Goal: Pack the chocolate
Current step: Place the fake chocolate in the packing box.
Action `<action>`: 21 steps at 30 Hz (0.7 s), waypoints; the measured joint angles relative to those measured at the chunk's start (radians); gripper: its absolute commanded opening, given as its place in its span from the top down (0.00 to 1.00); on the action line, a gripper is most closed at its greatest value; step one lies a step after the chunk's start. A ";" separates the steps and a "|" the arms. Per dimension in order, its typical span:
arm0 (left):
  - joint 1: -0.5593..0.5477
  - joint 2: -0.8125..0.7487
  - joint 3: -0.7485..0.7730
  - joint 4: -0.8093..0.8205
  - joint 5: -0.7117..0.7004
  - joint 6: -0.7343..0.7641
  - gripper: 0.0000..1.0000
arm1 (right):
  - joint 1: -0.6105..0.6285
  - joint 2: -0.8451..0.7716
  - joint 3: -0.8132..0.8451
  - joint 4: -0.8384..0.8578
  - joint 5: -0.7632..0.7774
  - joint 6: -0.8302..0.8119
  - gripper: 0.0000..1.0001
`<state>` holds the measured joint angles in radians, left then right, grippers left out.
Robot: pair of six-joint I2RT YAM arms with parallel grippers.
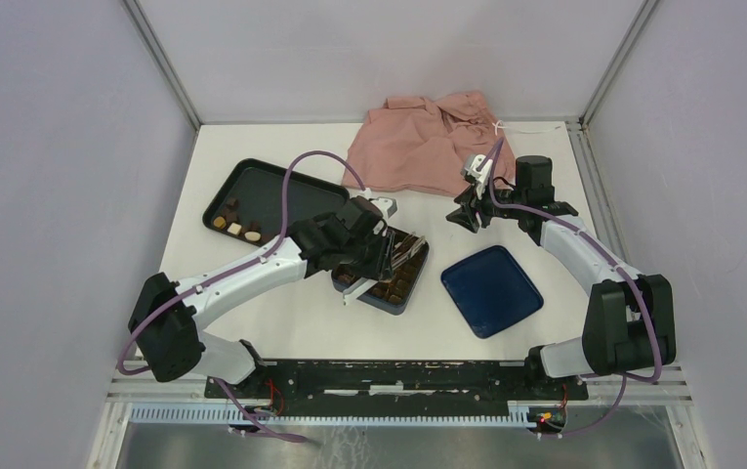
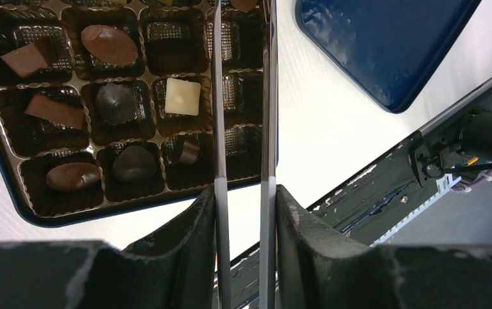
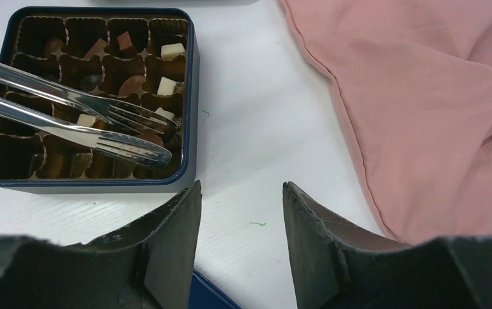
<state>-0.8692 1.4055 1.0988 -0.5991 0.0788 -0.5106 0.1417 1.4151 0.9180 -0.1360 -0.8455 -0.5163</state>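
Note:
The chocolate pieces (image 2: 183,96), dark, tan and white, lie in several cells of the dark blue box (image 2: 11,193) with a brown gridded insert. A few more pieces (image 1: 235,228) lie at the near end of the black tray (image 1: 271,191). My left gripper (image 2: 245,193) holds metal tongs (image 2: 269,96), whose tips hang over the box's cells (image 3: 134,145). I cannot tell whether the tips hold a piece. My right gripper (image 3: 242,187) is open and empty above the bare table, right of the box (image 3: 190,96).
The box's dark blue lid (image 1: 491,290) lies upside down at the front right of the box. A pink cloth (image 1: 428,147) lies bunched at the back, close to the right gripper (image 1: 469,217). Walls close in the table on three sides.

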 measured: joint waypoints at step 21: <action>-0.004 -0.004 0.005 0.000 -0.039 0.000 0.57 | 0.000 0.003 0.000 -0.001 -0.010 0.000 0.44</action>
<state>-0.8730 1.4014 1.1042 -0.5995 0.0402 -0.5106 0.1417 1.4178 0.9180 -0.1371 -0.8551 -0.5167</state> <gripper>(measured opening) 0.437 0.556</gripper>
